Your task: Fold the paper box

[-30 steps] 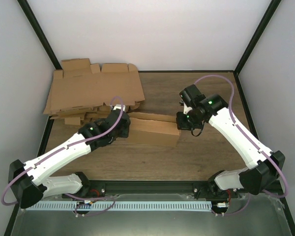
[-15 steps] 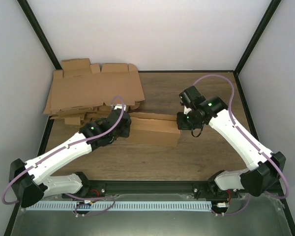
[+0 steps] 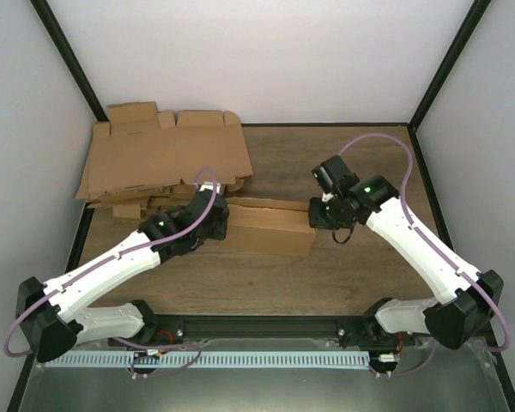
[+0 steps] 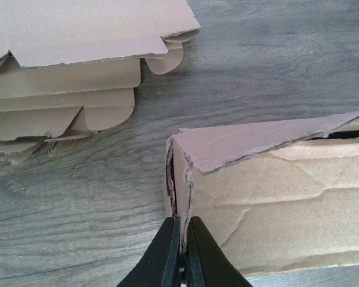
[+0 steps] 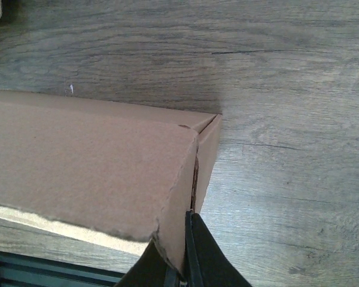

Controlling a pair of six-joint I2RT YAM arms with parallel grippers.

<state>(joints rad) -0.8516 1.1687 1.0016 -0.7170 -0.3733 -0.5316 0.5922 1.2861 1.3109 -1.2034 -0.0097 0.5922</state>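
Right arm (image 3: 412,240) lower, at paper box (image 3: 266,232)

A robot lab test cell: plain white walls (image 3: 266,60), black frame posts (image 3: 69,64), wood-grain table (image 3: 326,275).

Overhead view. A partly folded, shallow rectangular brown cardboard box (image 3: 266,230) is held up above the centre of the dark wood-grain table (image 3: 326,275), its long axis running left to right. The left gripper (image 3: 221,221) meets the box's left end and the right gripper (image 3: 312,216) meets its right end; finger closure cannot be made out from this height. A pile of flat brown cardboard blanks (image 3: 159,159) occupies the far left corner, just behind the left gripper.
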